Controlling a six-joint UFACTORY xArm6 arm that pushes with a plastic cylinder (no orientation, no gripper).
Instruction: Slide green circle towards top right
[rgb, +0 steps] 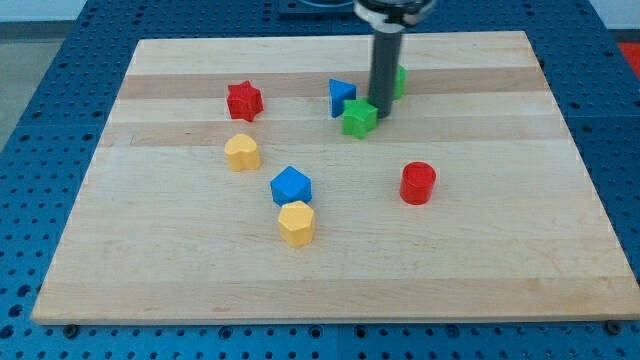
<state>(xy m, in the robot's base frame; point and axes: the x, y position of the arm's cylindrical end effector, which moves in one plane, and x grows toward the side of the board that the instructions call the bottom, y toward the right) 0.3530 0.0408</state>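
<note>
So the wooden board (330, 270) sits on a blue perforated table (40, 120), and my tip (383, 117) is down on the board in the upper middle area, at the end of the dark rod (385, 70) coming in from the view's top. No gripper on this rig, so nothing to open or close, just the straight rod. The tip is touching, or as good as touching, the right side of a green star-ish block (358, 118), which sits just at the view's lower left of it. The green circle (399, 82) is mostly hidden behind the rod; only a sliver of green pokes out on the rod's right side, a bit toward the view's top from the tip, so I can't really confirm its shape from here. Just left of the green star is a blue triangle-looking block (341, 96), close by, can't tell if they touch. Further left is a red star (243, 101), and below that a yellow heart-shaped block (241, 152). Lower down in the middle there's a blue block (291, 185), pentagon-ish, with a yellow hexagon-looking block (296, 222) right under it, nearly touching. Off to the view's right of those, well apart, stands a red cylinder (418, 183).
</note>
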